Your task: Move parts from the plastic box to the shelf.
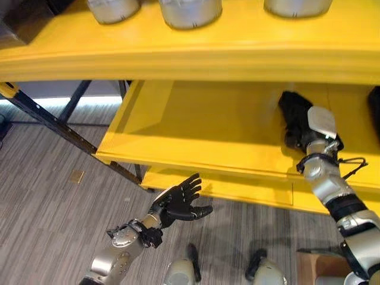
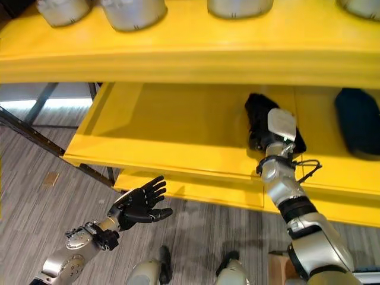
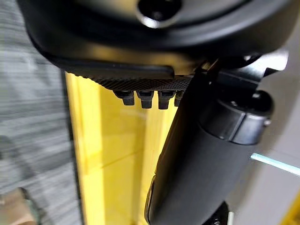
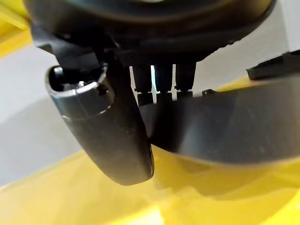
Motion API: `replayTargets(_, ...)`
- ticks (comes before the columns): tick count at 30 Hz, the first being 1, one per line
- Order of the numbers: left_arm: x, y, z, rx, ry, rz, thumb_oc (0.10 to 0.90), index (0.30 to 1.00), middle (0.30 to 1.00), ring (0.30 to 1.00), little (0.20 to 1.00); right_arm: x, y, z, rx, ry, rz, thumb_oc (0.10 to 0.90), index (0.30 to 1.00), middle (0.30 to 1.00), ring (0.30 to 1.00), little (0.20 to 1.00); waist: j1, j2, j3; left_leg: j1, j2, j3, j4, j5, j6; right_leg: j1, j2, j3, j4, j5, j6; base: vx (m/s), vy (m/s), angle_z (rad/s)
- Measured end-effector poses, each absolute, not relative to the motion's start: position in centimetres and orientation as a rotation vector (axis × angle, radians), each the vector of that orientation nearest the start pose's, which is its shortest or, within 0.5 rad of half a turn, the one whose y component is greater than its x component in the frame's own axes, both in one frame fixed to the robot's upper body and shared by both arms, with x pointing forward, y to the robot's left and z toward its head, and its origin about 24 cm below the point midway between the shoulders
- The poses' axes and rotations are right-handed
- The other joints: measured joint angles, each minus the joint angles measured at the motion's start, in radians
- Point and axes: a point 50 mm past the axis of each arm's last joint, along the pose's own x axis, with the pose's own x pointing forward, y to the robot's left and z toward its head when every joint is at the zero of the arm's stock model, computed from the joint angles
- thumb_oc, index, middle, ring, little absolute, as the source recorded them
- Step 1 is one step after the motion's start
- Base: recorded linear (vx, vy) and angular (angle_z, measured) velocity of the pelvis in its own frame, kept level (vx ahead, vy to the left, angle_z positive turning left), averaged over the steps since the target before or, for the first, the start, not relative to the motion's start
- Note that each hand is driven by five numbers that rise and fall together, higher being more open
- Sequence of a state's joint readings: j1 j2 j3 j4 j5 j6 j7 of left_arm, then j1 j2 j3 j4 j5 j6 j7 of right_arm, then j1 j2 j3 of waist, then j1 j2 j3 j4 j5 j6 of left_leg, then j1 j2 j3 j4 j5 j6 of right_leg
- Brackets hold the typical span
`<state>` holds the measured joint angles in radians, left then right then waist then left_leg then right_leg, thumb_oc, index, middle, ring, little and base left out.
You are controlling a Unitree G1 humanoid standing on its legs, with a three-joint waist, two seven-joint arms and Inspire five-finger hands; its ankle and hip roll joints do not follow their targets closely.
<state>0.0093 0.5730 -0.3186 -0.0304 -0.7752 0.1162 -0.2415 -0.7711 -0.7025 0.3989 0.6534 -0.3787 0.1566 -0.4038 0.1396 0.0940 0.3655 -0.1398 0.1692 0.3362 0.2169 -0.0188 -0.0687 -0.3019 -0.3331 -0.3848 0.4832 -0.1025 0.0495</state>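
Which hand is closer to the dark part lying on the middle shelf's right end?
Right. The right hand reaches into the middle shelf, just left of the dark part; the left hand hangs open below the shelf's front edge.

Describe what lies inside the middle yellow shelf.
On the middle shelf the right hand holds a dark part; a second dark part lies to its right. The top shelf hides the back.

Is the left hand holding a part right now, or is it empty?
Empty. The left hand hangs below the yellow shelf with its fingers spread and nothing between them.
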Motion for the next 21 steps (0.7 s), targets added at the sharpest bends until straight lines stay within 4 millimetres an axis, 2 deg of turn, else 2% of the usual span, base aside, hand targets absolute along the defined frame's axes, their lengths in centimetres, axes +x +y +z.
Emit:
replayTargets(2, 24.2, 16.9, 3.9, -0.217, 0.237, -0.51, 0.9, 1.0, 1.0, 1.0, 1.0, 37.6, -26.1, 19.2, -1.277, -0.232, -0.459, 0.4, 0.3, 0.3, 0.3, 0.3, 0.0, 0.0, 0.068, -0.058, 0.004, -0.012, 0.03, 0.008, -0.003, -0.057, -0.008, 0.005, 0.032, 0.0, -0.017, -0.17, -0.036, 0.05)
replayTargets(6, 25.3, 16.7, 5.0, -0.201, 0.195, -0.501, 0.9, 1.0, 1.0, 1.0, 1.0, 38.0, -25.1, 22.1, -1.356, -0.351, -0.478, 0.4, 0.3, 0.3, 0.3, 0.3, -0.001, -0.005, 0.142, -0.103, 0.007, -0.016, 0.069, 0.01, -0.004, -0.109, -0.017, 0.018, 0.07, -0.004, -0.031, -0.14, -0.039, -0.01)
replayTargets(10, 26.2, 16.5, 5.7, -0.188, 0.173, -0.486, 0.9, 1.0, 1.0, 1.0, 1.0, 38.1, -24.5, 23.8, -1.392, -0.397, -0.491, 0.4, 0.3, 0.3, 0.3, 0.3, -0.001, -0.003, 0.155, -0.155, 0.023, -0.02, 0.109, 0.008, -0.003, -0.151, -0.011, 0.022, 0.082, 0.002, -0.043, -0.11, -0.046, -0.03)
replayTargets(16, 26.7, 16.4, 6.0, -0.185, 0.162, -0.481, 0.9, 1.0, 1.0, 1.0, 1.0, 38.4, -23.9, 25.1, -1.405, -0.421, -0.506, 0.4, 0.3, 0.3, 0.3, 0.3, -0.001, -0.004, 0.158, -0.196, 0.038, -0.023, 0.119, 0.009, 0.0, -0.187, 0.003, 0.025, 0.078, 0.014, -0.057, -0.08, -0.032, -0.04)
replayTargets(21, 26.9, 15.4, 6.1, -0.179, 0.164, -0.509, 0.9, 1.0, 1.0, 1.0, 1.0, 38.6, -23.2, 26.3, -1.336, -0.437, -0.527, 0.4, 0.3, 0.3, 0.3, 0.3, -0.001, -0.004, 0.158, -0.231, 0.046, -0.022, 0.128, 0.014, -0.002, -0.22, 0.014, 0.027, 0.074, 0.02, -0.059, -0.05, -0.009, -0.05)
